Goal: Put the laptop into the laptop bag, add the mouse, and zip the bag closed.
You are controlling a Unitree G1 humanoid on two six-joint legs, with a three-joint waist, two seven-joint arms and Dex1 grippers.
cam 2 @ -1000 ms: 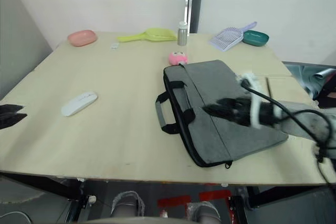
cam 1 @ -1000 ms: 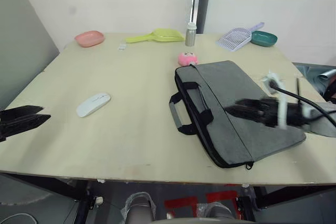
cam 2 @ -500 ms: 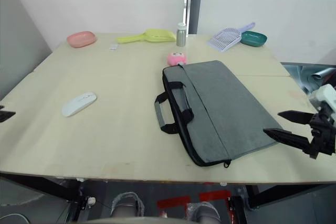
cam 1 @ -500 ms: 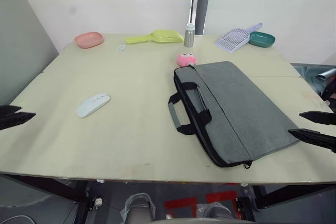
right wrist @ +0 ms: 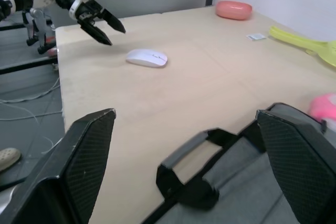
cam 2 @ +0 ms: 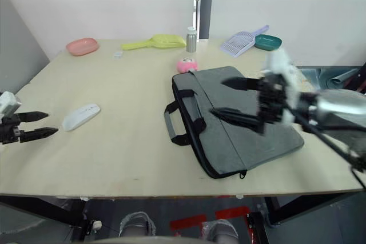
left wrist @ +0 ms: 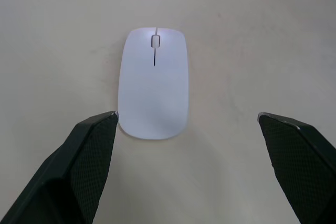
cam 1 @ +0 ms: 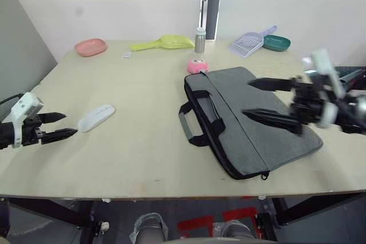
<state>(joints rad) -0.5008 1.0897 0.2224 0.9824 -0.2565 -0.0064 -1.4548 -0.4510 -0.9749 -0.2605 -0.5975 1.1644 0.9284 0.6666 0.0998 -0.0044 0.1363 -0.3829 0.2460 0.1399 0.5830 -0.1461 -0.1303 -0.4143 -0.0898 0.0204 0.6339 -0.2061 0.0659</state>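
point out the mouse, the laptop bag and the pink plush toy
mouse [left wrist: 153,83]: left wrist view, middle of its white top shell.
laptop bag [cam 1: 260,124]: left eye view, grey front panel.
pink plush toy [cam 1: 197,66]: left eye view, middle of its round body.

Bare table [cam 1: 143,118] lies between the mouse [cam 1: 96,118] and the laptop bag [cam 1: 251,118]; nothing crowds the mouse.

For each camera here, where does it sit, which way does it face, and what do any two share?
Left and right eye views: on the head, facing forward and down over the table; both hands show.
Left wrist view: on the left arm, looking along the open left hand at the mouse.
Right wrist view: on the right arm, looking over the open right hand and the laptop bag toward the left hand.
Shared: the mouse.
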